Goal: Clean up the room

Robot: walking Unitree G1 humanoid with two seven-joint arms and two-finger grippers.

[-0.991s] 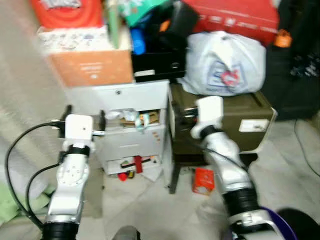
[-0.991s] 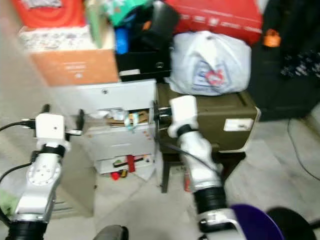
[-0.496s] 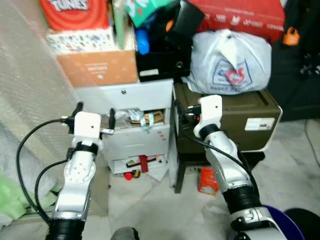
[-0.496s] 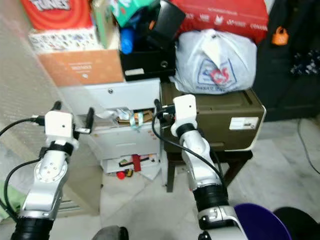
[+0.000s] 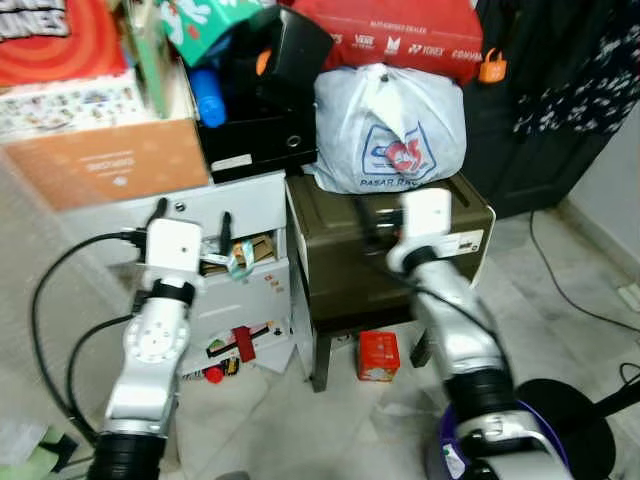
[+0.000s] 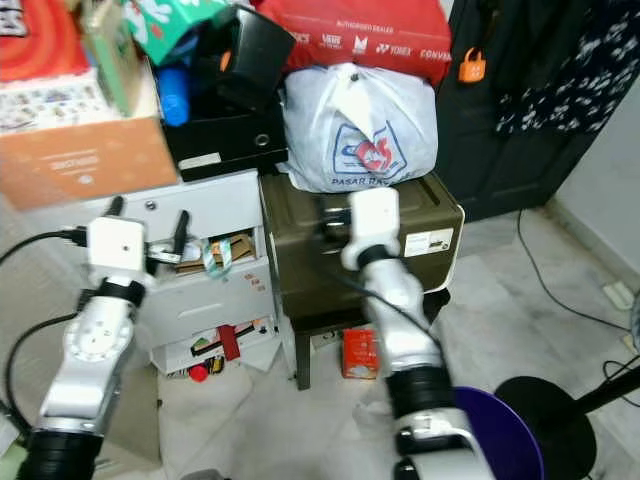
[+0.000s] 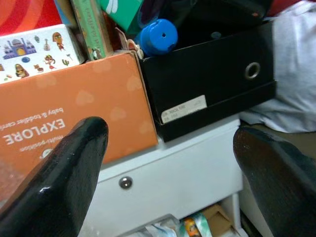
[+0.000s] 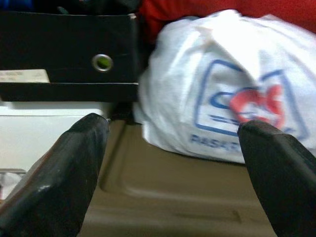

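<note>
My left gripper (image 5: 192,218) is raised before the white drawer unit (image 5: 250,200), open, with nothing between its fingers (image 7: 54,173). It faces the orange box (image 7: 74,108) and the black box (image 7: 212,74) on top of the unit. An open drawer (image 5: 245,255) below holds jumbled clutter. My right gripper (image 5: 372,222) is raised in front of the olive-brown chest (image 5: 340,265), open and empty. Its wrist view looks at the white plastic bag (image 8: 232,94) on the chest lid (image 8: 173,192). A small red carton (image 5: 378,355) lies on the floor under the chest.
Boxes and a red bag (image 5: 400,35) are piled high above the furniture. A red item (image 5: 240,342) hangs from the lower drawer, with a small red ball (image 5: 212,374) on the floor. A purple bin (image 6: 500,430) and a black stand base (image 5: 585,420) sit at the right. A cable (image 5: 570,290) crosses the tiles.
The whole view has swung right and sharpened, so the furniture sits further left and a dark door shows. Both arms keep the same raised pose, grippers open.
</note>
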